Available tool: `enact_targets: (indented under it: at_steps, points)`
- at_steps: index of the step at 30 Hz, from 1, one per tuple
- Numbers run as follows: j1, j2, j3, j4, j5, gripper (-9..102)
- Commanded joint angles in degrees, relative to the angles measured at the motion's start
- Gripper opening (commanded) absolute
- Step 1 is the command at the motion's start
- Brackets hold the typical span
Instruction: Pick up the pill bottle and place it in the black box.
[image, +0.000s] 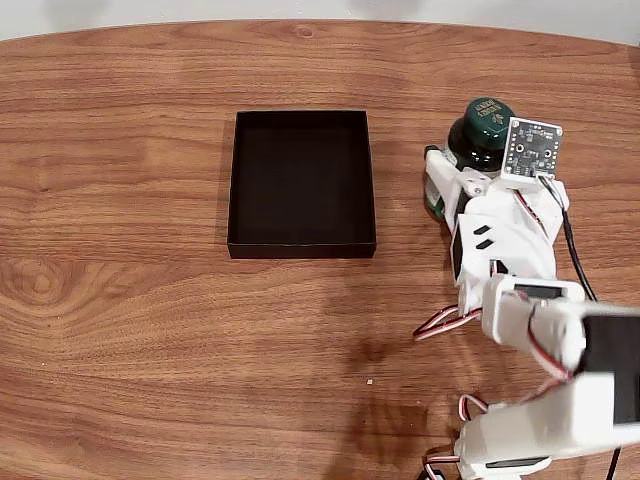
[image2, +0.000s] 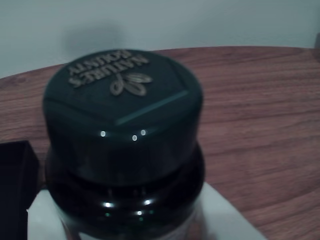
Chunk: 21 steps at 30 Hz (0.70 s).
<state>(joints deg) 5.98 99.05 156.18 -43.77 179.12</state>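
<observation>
Fixed view, going left to right: the black box (image: 301, 183) sits mid-table (image: 120, 330), nothing in it, and well off to its right the pill bottle (image: 482, 128) stands upright with the fingers (image: 440, 185) right at it. Can't tell if they're actually pinching it. Wrist view has the cap up close

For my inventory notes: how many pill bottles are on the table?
1. The pill bottle stands upright right of the black box in the fixed view, at the gripper. The arm could hide others.
</observation>
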Motion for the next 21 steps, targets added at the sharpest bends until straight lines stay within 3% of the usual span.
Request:
enact_targets:
  at_steps: [1,9,21]
  points:
    - [-2.55,13.27,0.53,1.49,2.02,13]
    - [-8.70,24.61,0.88,8.70,2.81,12]
    - [-20.30,27.25,-3.16,11.43,7.29,12]
